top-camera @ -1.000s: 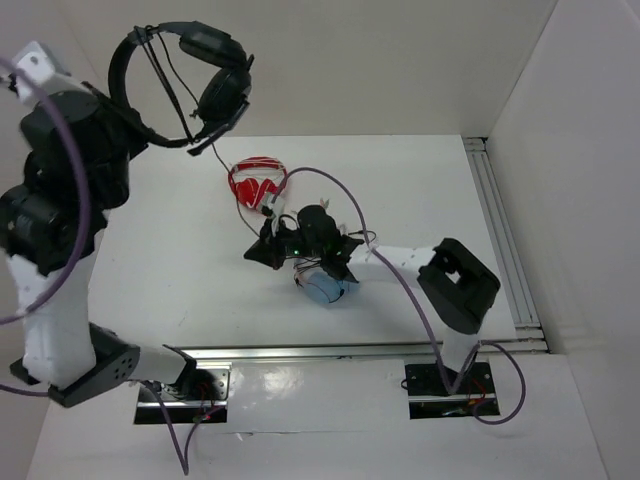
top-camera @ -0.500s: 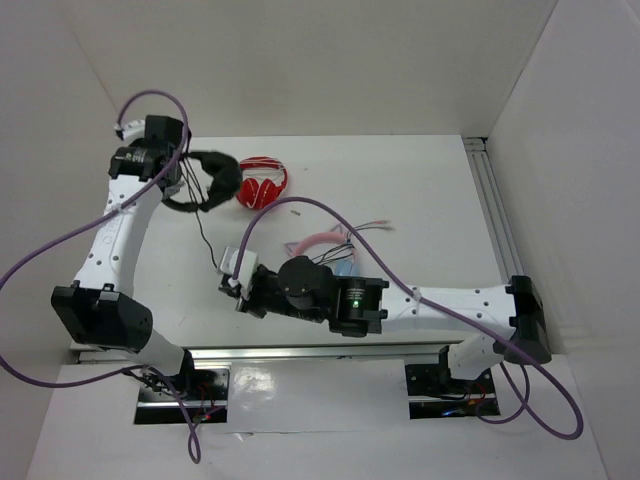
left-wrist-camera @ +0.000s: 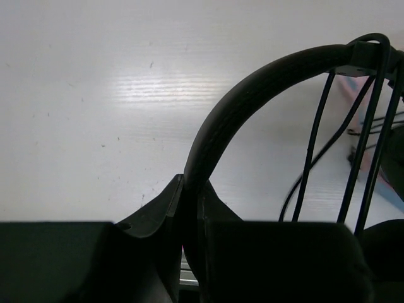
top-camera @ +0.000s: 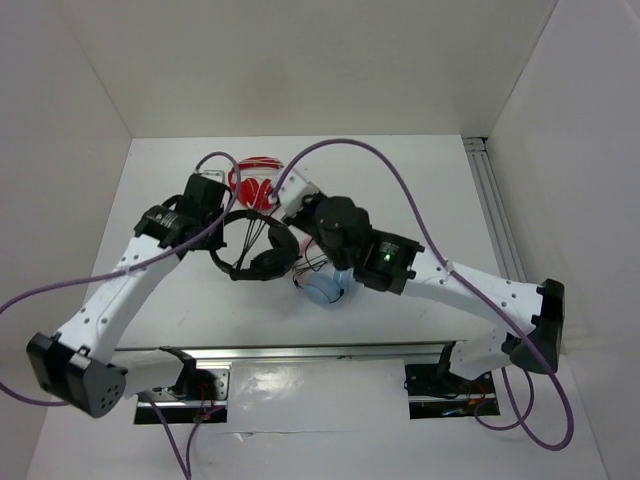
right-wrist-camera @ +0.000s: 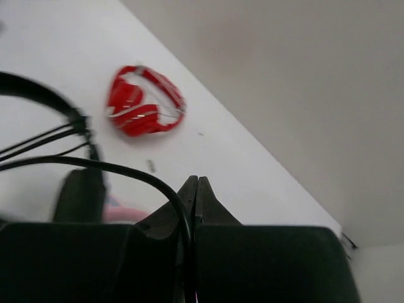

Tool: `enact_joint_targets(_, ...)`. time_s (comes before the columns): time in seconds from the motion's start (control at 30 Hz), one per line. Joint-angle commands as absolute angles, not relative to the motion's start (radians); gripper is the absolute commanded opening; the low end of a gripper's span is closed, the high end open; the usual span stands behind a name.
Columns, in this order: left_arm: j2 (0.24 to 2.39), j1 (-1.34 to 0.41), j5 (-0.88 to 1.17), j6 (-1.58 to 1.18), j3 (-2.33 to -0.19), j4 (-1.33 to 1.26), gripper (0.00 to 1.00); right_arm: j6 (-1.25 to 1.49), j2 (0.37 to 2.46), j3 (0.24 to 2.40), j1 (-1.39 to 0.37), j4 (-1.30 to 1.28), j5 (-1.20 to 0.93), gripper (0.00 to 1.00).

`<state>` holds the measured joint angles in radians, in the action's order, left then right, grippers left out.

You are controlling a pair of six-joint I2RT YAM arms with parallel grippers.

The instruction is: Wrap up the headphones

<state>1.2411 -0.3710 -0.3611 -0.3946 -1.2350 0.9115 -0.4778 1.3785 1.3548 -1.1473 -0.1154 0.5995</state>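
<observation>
The black headphones [top-camera: 256, 252] hang near the middle of the table. My left gripper [top-camera: 222, 222] is shut on their headband [left-wrist-camera: 252, 85], which arches up and to the right out of the jaws. Thin cable strands [left-wrist-camera: 315, 139] cross beside the band. My right gripper [top-camera: 286, 194] is just behind the headphones, its jaws [right-wrist-camera: 197, 184] pressed together. The thin black cable [right-wrist-camera: 126, 167] curves in from the left and runs down between the fingers. A dark earcup [right-wrist-camera: 79, 192] shows blurred at the left.
Red headphones [top-camera: 256, 181] lie at the back of the table, also seen in the right wrist view [right-wrist-camera: 144, 102]. Pink-and-blue cat-ear headphones [top-camera: 326, 288] lie under the right arm. White walls enclose the table, and a rail [top-camera: 500, 225] runs along its right side.
The left arm has brought the black headphones down from high at the far left to the table's middle. The right gripper swung from the front to the back, next to the red headphones.
</observation>
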Motion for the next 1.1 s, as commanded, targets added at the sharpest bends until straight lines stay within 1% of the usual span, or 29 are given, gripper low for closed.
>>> enact_joint_targets(0.0,1.097,-0.451,-0.312,-0.351,-1.246,0.9,0.0,-0.537,1.356,1.365,-1.03,-0.02,0.654,0.0)
enact_joint_targets(0.03,1.041,-0.509,-0.311,-0.351,-1.246,0.923,0.0,-0.528,1.365,1.374,-0.956,-0.021,0.62,0.0)
enact_joint_targets(0.13,0.944,-0.587,-0.285,-0.365,-1.236,0.971,0.0,-0.488,1.413,1.459,-0.844,-0.072,0.493,0.0)
enact_joint_targets(0.23,0.907,-0.656,-0.246,-0.374,-1.236,1.008,0.0,-0.442,1.468,1.525,-0.789,-0.1,0.379,0.0)
enact_joint_targets(0.33,0.864,-0.666,-0.245,-0.405,-1.314,1.043,0.0,-0.369,1.522,1.534,-0.717,-0.13,0.219,0.0)
enact_joint_targets(0.4,0.864,-0.666,-0.261,-0.434,-1.452,1.08,0.0,-0.335,1.532,1.502,-0.703,-0.13,0.14,0.0)
enact_joint_targets(0.43,0.877,-0.666,-0.296,-0.451,-1.51,1.101,0.0,-0.296,1.549,1.485,-0.703,-0.1,0.052,0.0)
enact_joint_targets(0.47,0.894,-0.666,-0.323,-0.487,-1.631,1.15,0.0,-0.267,1.549,1.464,-0.724,-0.066,0.011,0.02)
enact_joint_targets(0.5,0.913,-0.666,-0.351,-0.505,-1.693,1.17,0.0,-0.226,1.56,1.432,-0.733,-0.011,-0.02,0.04)
enact_joint_targets(0.53,0.954,-0.666,-0.37,-0.517,-1.754,1.189,0.0,-0.175,1.56,1.354,-0.744,0.062,-0.041,0.06)
enact_joint_targets(0.57,0.974,-0.666,-0.37,-0.526,-1.811,1.199,0.0,-0.081,1.574,1.32,-0.771,0.209,-0.06,0.12)
enact_joint_targets(0.6,0.992,-0.666,-0.37,-0.537,-1.916,1.2,0.0,-0.039,1.584,1.292,-0.772,0.272,-0.095,0.24)
enact_joint_targets(0.63,1.009,-0.666,-0.356,-0.537,-1.963,1.2,0.0,0.007,1.601,1.252,-0.772,0.338,-0.145,0.32)
enact_joint_targets(0.67,1.022,-0.666,-0.356,-0.555,-2.006,1.2,0.0,0.105,1.646,1.24,-0.772,0.471,-0.252,0.38)
enact_joint_targets(0.7,1.043,-0.666,-0.345,-0.566,-2.078,1.2,0.0,0.154,1.678,1.23,-0.772,0.539,-0.306,0.38)
enact_joint_targets(0.73,1.043,-0.666,-0.345,-0.584,-2.109,1.19,0.0,0.2,1.715,1.23,-0.772,0.596,-0.349,0.4)
enact_joint_targets(0.77,1.058,-0.666,-0.345,-0.595,-2.137,1.18,0.0,0.24,1.806,1.27,-0.772,0.641,-0.391,0.43)
enact_joint_targets(0.8,1.068,-0.666,-0.354,-0.607,-2.158,1.169,0.0,0.305,1.856,1.301,-0.794,0.696,-0.453,0.43)
enact_joint_targets(0.83,1.087,-0.666,-0.398,-0.62,-2.198,1.169,0.0,0.325,1.906,1.366,-0.807,0.713,-0.471,0.44)
enact_joint_targets(0.87,1.098,-0.666,-0.423,-0.632,-2.213,1.169,0.0,0.337,1.999,1.397,-0.822,0.713,-0.471,0.44)
enact_joint_targets(0.9,1.109,-0.666,-0.454,-0.653,-2.229,1.169,0.0,0.35,2.04,1.423,-0.85,0.713,-0.462,0.44)
enact_joint_targets(0.93,1.12,-0.666,-0.497,-0.669,-2.253,1.169,0.0,0.35,2.074,1.437,-0.85,0.713,-0.462,0.44)
enact_joint_targets(0.97,1.132,-0.666,-0.603,-0.682,-2.253,1.169,0.0,0.376,2.116,1.437,-0.862,0.744,-0.462,0.44)
enact_joint_targets(1.03,1.146,-0.666,-0.725,-0.704,-2.264,1.155,0.0,0.376,2.126,1.393,-0.862,0.776,-0.462,0.44)
enact_joint_targets(1.07,1.161,-0.666,-0.836,-0.704,-2.264,1.146,0.0,0.376,2.103,1.334,-0.862,0.776,-0.444,0.44)
